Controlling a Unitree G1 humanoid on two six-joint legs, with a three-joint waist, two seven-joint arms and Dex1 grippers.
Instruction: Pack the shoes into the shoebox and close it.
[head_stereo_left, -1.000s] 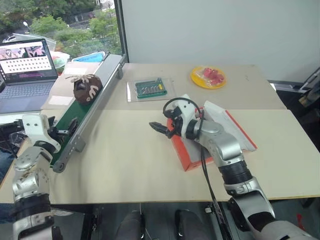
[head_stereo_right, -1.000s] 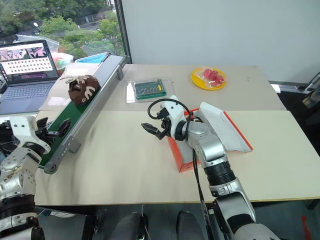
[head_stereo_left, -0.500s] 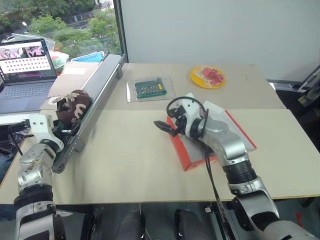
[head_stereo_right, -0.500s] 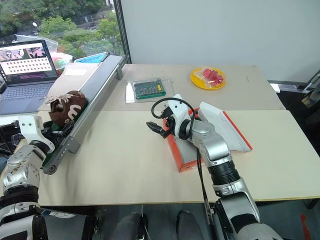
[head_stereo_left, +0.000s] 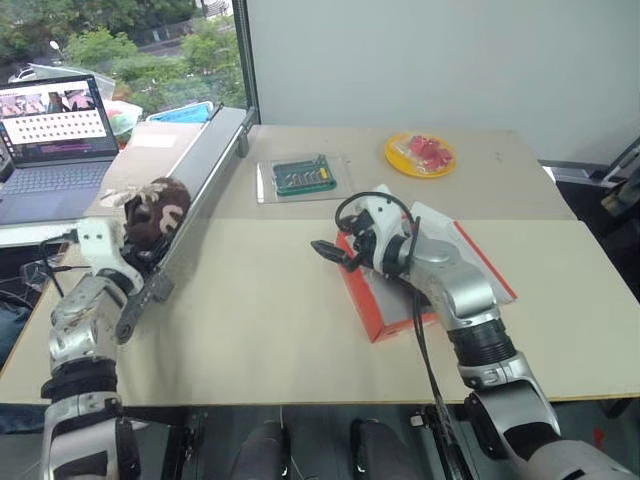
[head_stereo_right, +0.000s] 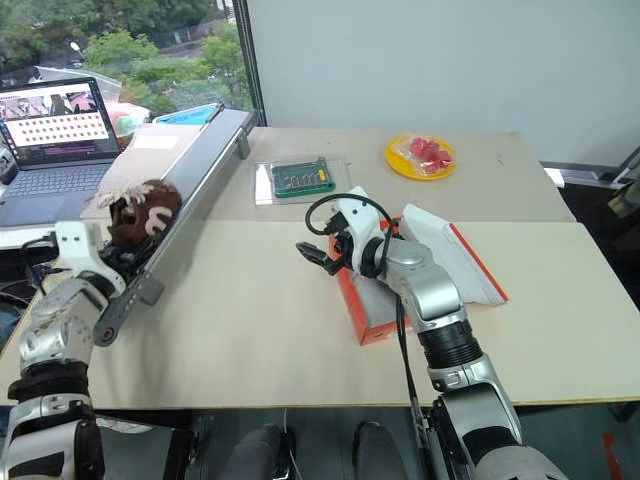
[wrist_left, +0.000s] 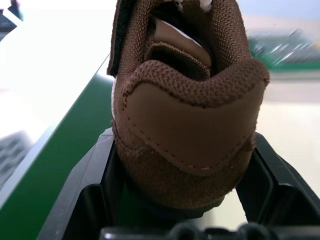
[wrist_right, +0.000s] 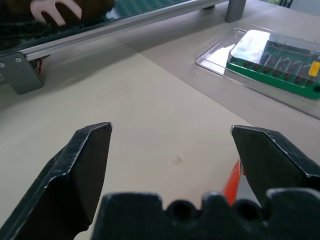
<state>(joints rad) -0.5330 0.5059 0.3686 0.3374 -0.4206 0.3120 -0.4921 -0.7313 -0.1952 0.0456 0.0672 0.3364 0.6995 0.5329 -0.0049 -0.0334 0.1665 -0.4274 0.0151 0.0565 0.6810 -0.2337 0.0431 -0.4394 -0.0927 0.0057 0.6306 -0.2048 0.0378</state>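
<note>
the left gripper (wrist_left: 187, 210) has its two black fingers closed around the heel of a brown shoe (head_stereo_left: 155, 208) on the green conveyor belt (wrist_left: 60, 165). the right gripper (wrist_right: 172, 165) hangs fully open and empty, with the open shoebox (head_stereo_left: 375, 310) just behind it. the hold is only on the soft heel, so the shoe could sag or slip out when lifted.

Bright, even daylight from the window (head_stereo_left: 120, 50) behind the laptop (head_stereo_left: 55, 140), soft faint shadows on the bench (head_stereo_left: 260, 300), background beyond the shoe (wrist_left: 185, 115) blurred and washed out
</note>
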